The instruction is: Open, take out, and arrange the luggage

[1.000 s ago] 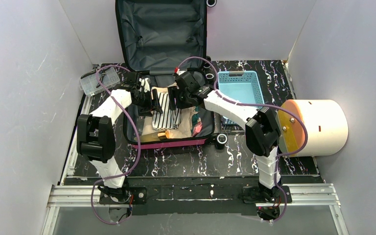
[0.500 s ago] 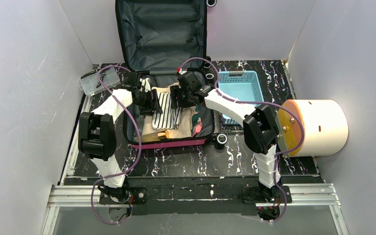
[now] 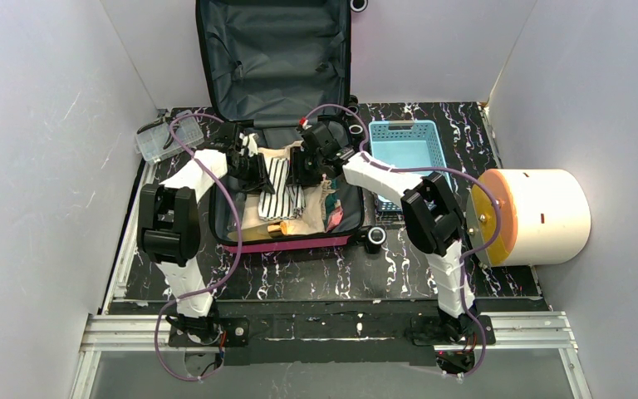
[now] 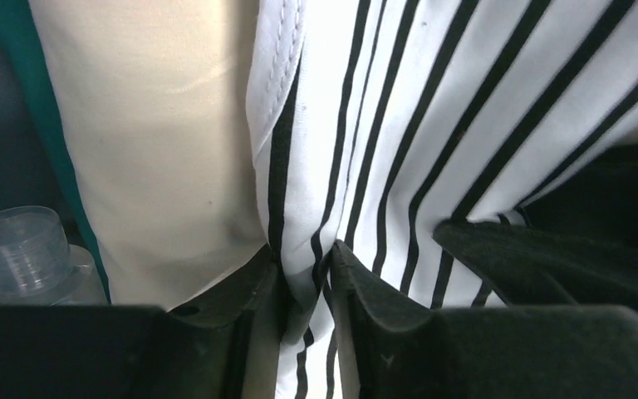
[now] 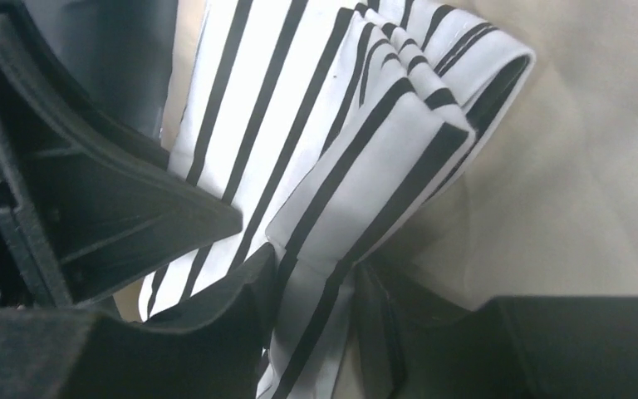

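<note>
The luggage (image 3: 291, 244) lies open on the table, a hot-pink shell with its grey-lined lid (image 3: 274, 58) standing against the back wall. On the clothes inside lies a folded black-and-white striped cloth (image 3: 281, 189). My left gripper (image 3: 259, 172) is at the cloth's left edge. In the left wrist view it (image 4: 307, 274) is shut on a fold of the striped cloth (image 4: 432, 116). My right gripper (image 3: 303, 170) is at the cloth's right edge. In the right wrist view it (image 5: 320, 291) is closing on the layered edge of the striped cloth (image 5: 357, 133).
A beige cloth (image 4: 158, 125) lies under the striped one, with a clear bottle cap (image 4: 17, 245) beside it. A light-blue basket (image 3: 411, 154) stands right of the luggage. A cream cylinder (image 3: 548, 216) lies farther right. A clear plastic box (image 3: 166, 137) sits back left.
Both grippers have narrowed, the right one still closing onto the striped cloth. Both arms have shifted slightly down, and the cloth has bunched a little between them.
</note>
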